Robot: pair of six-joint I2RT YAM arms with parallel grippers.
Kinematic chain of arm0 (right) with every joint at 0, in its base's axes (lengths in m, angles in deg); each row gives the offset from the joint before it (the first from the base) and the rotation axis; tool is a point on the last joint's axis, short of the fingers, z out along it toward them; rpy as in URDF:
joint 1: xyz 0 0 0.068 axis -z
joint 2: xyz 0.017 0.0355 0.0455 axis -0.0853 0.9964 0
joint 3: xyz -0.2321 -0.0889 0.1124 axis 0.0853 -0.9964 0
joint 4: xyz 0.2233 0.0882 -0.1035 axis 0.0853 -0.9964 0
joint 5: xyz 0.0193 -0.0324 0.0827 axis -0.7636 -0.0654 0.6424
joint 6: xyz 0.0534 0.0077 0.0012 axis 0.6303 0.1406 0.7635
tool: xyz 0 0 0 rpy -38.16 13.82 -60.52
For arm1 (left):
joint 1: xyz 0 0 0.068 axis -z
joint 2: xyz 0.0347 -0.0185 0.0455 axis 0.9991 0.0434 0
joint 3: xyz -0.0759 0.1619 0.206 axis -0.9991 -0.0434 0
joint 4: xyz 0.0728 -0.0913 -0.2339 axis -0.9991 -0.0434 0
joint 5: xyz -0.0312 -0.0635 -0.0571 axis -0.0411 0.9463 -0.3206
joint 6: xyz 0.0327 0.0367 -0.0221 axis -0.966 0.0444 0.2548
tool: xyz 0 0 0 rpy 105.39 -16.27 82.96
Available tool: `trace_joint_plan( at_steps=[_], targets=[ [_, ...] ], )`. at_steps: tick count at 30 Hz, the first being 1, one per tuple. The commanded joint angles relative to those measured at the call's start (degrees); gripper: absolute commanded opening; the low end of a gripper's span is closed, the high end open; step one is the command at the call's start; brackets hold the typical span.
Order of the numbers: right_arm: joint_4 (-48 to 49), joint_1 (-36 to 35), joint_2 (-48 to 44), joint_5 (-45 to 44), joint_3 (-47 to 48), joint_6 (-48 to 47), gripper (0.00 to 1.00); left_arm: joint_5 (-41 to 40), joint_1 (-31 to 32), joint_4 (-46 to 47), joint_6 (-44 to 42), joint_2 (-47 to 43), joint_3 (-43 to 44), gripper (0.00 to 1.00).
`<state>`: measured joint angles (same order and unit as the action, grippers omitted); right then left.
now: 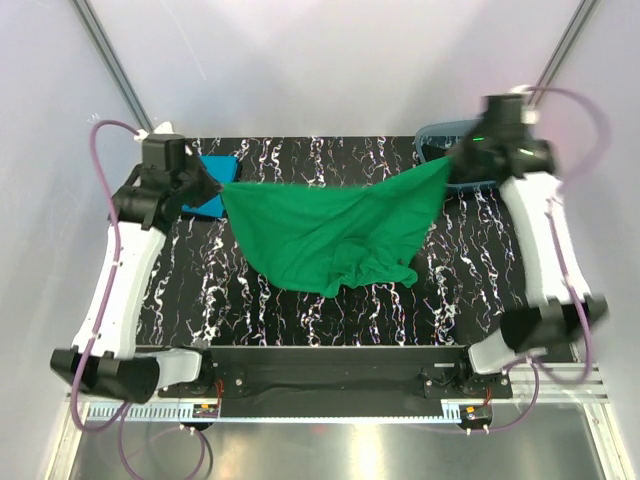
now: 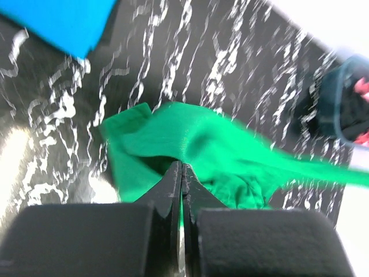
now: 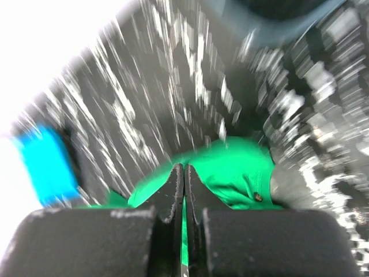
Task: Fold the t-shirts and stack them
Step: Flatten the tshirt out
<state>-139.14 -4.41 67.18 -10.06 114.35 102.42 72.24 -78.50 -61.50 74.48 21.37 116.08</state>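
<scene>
Over the marbled table, left gripper and right gripper each pinch tight on one end of the green shirt, hanging stretched between them; spreading seems underway, and laying it flat likely comes next.

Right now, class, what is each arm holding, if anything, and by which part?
Both hold the green t-shirt, stretched between them: left jaws shut on its left corner, right jaws on its right corner.

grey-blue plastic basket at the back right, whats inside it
The grey-blue oval plastic basket holds black cloth with flecks of pink, blurred. From above, the right gripper and the bright green cloth t-shirt cover part of it.
</scene>
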Motion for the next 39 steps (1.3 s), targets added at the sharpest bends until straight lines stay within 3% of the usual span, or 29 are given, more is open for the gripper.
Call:
trace_joint_plan(
  at_steps=[1,7,10,12,15,17,20,22,25,30,36,39],
  targets=[
    [-11.2,5.3,-11.4,-8.2,6.0,-2.3,0.0,-3.9,-0.1,-0.3,-1.8,-4.9,3.1,0.0],
    [-22.6,6.4,-15.6,-9.7,10.5,-5.2,0.0,4.1,-0.1,-0.3,1.5,-12.5,-7.1,0.0],
    [-23.2,6.3,-22.0,-6.7,1.7,-5.1,0.0,6.7,0.1,0.1,3.2,-19.5,-16.9,0.0],
    [-19.7,6.4,-26.7,-3.8,-10.4,-4.1,0.0,8.1,0.1,0.7,5.0,-25.8,-29.6,0.0],
    [-14.9,6.4,-35.1,4.9,-26.5,-0.6,0.0,13.7,0.1,3.4,8.6,-32.8,-46.1,0.0],
    [-13.3,6.4,-40.1,11.9,-36.3,2.3,0.0,17.5,0.1,4.1,11.0,-36.1,-52.2,0.0],
    [-13.6,6.4,-45.6,15.6,-45.3,3.1,0.0,21.0,0.2,2.8,14.4,-39.6,-61.3,0.22],
    [-14.8,6.3,-48.6,15.8,-47.9,3.1,0.0,19.0,0.3,-1.1,14.1,-40.3,-61.0,0.48],
    [-16.8,6.4,-50.8,16.6,-49.6,2.9,0.0,14.9,0.3,-5.7,12.2,-38.1,-53.4,0.65],
    [-15.8,6.3,-51.0,16.4,-50.0,3.1,0.0,8.5,0.3,-0.3,3.5,-25.8,-44.8,0.68],
    [-14.1,6.4,-47.4,15.7,-46.5,2.3,0.0,12.7,0.8,10.0,1.6,-10.6,-43.7,0.6],
    [-13.5,6.4,-45.5,15.5,-45.7,2.1,0.0,15.9,1.1,14.9,1.5,-9.3,-45.5,0.57]
  ],
)
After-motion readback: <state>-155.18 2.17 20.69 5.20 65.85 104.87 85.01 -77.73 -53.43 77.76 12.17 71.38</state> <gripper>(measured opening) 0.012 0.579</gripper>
